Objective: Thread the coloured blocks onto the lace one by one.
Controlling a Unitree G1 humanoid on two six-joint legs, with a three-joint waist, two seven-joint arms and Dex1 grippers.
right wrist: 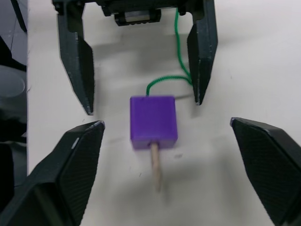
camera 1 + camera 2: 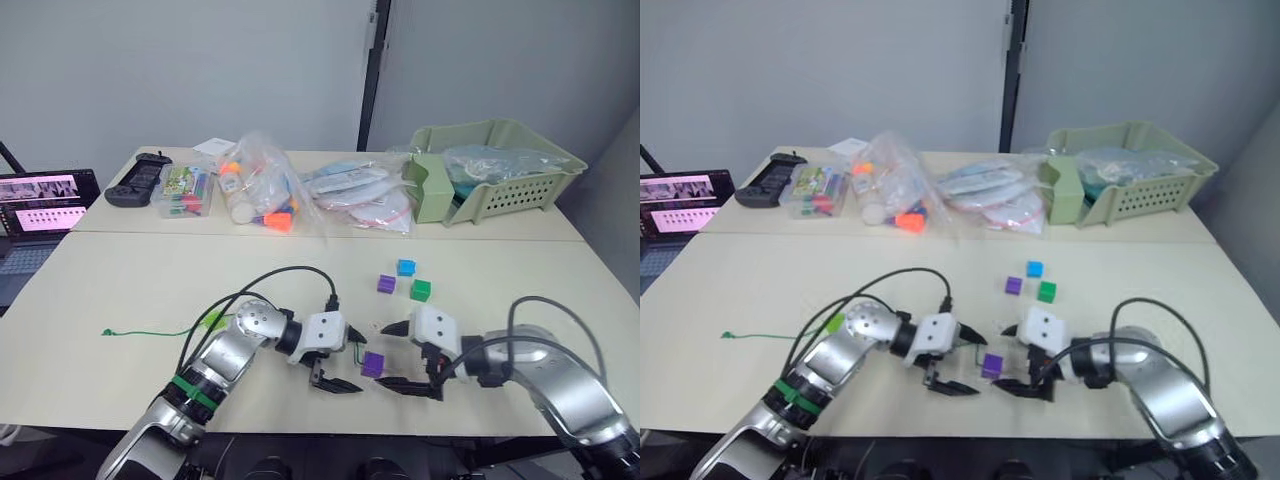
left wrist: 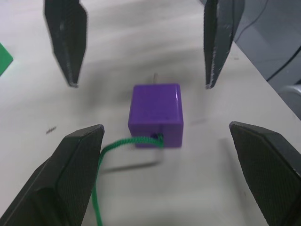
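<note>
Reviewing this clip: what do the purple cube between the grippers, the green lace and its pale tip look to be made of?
Purple cube: likely moulded plastic, smooth and slightly glossy, with rounded edges and a soft highlight. Green lace: looks like twisted or braided fibre cord, with a matte, ropy texture. Pale tip: stiff and straight, tan and matte; could be wood or plastic, which of the two I cannot tell.

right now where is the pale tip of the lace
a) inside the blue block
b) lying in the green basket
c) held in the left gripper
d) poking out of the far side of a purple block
d: the lace enters one face of the purple block and its pale stiff tip sticks out the opposite face, with the left gripper and right gripper both open around it.
</note>
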